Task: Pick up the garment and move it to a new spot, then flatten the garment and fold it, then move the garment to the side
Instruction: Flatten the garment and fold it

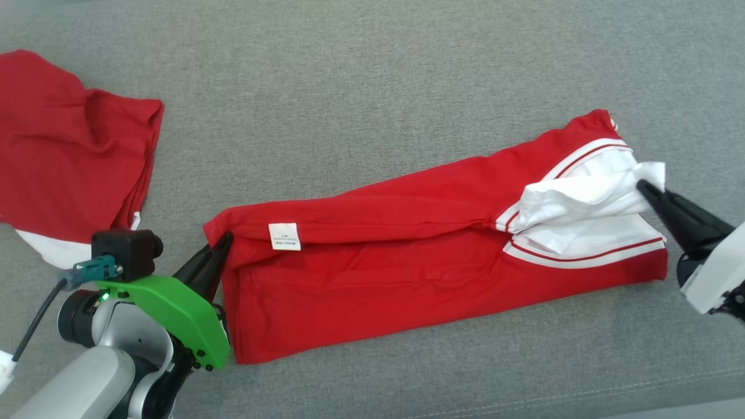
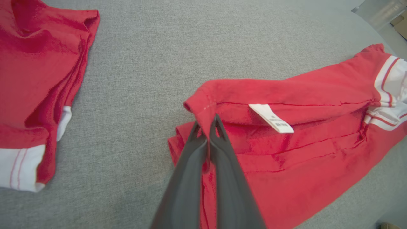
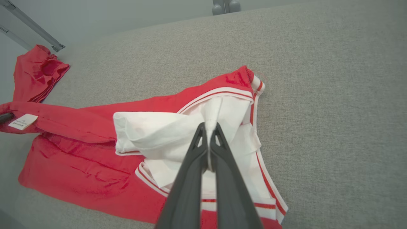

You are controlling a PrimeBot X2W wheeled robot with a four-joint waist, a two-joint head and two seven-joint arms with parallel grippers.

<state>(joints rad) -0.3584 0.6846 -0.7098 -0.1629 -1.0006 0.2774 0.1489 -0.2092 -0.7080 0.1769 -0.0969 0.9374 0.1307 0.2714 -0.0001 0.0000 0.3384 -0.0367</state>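
Observation:
A red garment (image 1: 407, 273) with a white, red-striped end lies stretched across the grey surface, partly folded lengthwise, a white care label (image 1: 284, 236) showing on its upper fold. My left gripper (image 1: 224, 240) is shut on the garment's red left edge (image 2: 203, 105), fingers pinching the fold. My right gripper (image 1: 643, 187) is shut on the white fabric (image 3: 213, 111) at the garment's right end, lifting a bunched white flap (image 1: 588, 195). In the right wrist view the garment (image 3: 95, 165) spreads to the left below my fingers.
A second red garment (image 1: 64, 151) with a white band lies crumpled at the far left, also visible in the left wrist view (image 2: 35, 79). The grey cushion surface (image 1: 372, 75) stretches wide behind, with a seam near the front edge (image 1: 582, 390).

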